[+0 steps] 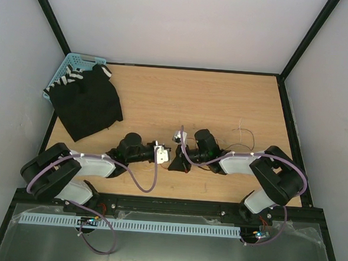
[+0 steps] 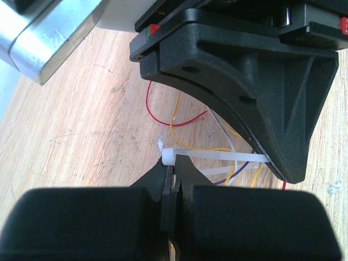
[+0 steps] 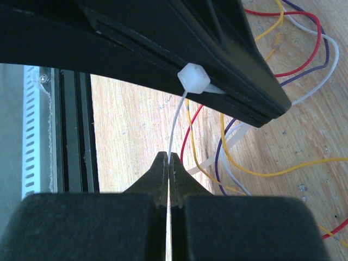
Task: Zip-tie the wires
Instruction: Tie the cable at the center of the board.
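The left gripper (image 2: 173,173) is pressed together on the zip tie (image 2: 217,156), just behind its square head, which pokes out past the fingertips. The right gripper (image 3: 169,161) is likewise pressed together, pinching the thin tail of the same strap. From there the tail rises in a slight curve to the head, which sits against the edge of the left gripper's black finger.

The strap's pale band runs across the wires (image 3: 222,147), a loose tangle of red, yellow, purple and white strands on the table (image 1: 211,97) between and beside the two grippers. Whether the band goes fully around them cannot be told.

Each gripper blocks the other's wrist view. In the left wrist view the right gripper's black body covers the far end of the strap. In the right wrist view the left finger fills the top and hides part of the tangle. From above, the two grippers meet at the near middle of the table and hide both strap and wires.

A few loose strands (image 1: 244,135) lie apart, to the right. At far left a black cloth (image 1: 87,104) overlaps a blue basket (image 1: 68,65). A white slotted rail (image 1: 156,227) runs along the near edge.
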